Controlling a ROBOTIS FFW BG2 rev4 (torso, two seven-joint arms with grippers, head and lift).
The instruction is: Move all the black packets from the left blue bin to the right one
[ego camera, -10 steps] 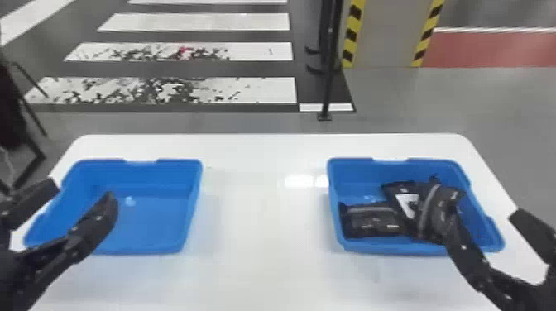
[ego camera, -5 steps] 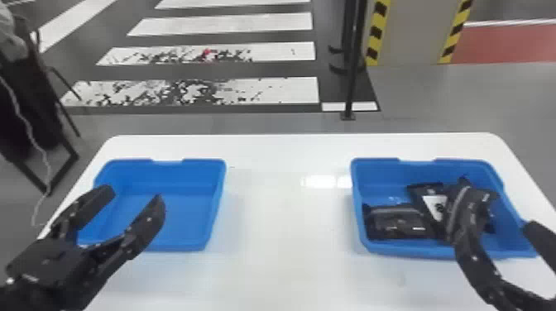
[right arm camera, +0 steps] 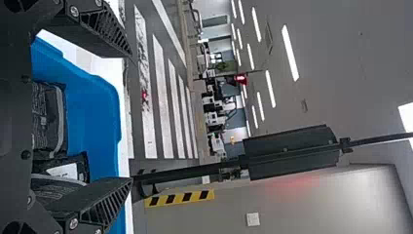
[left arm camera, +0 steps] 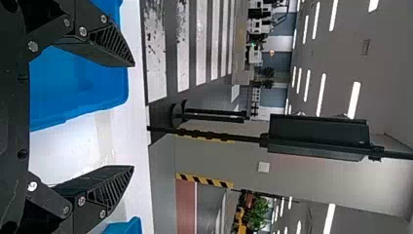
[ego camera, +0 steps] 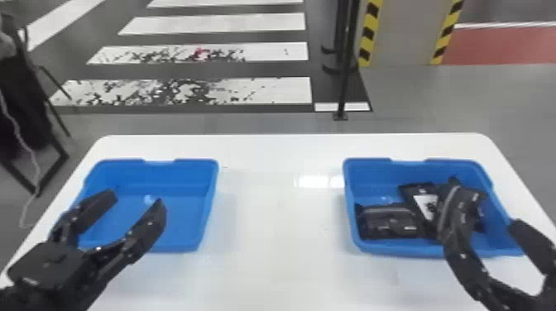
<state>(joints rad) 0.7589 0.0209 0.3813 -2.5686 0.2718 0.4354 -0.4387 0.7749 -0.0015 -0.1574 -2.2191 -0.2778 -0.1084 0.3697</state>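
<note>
My left gripper (left arm camera: 133, 116) and right gripper (right arm camera: 131, 118), spread wide, hold nothing; I am already clear of black packets (ego camera: 387, 222) before retracting toward table's (ego camera: 281, 264) near side.

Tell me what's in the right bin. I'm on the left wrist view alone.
Observer: From the head view, the right bin has at least two black packets in it, one bearing a white label.

Operator: And the right end effector, is it gripping one?

Observer: No. The right end effector is open with nothing gripped; in the head view, one finger overlaps the packets.

Operator: Rest of the left bin, beyond what I get?

Observer: In the head view, the visible floor of the left bin is bare blue. The left end effector hides part of it, so I can't vouch for that bit.
</note>
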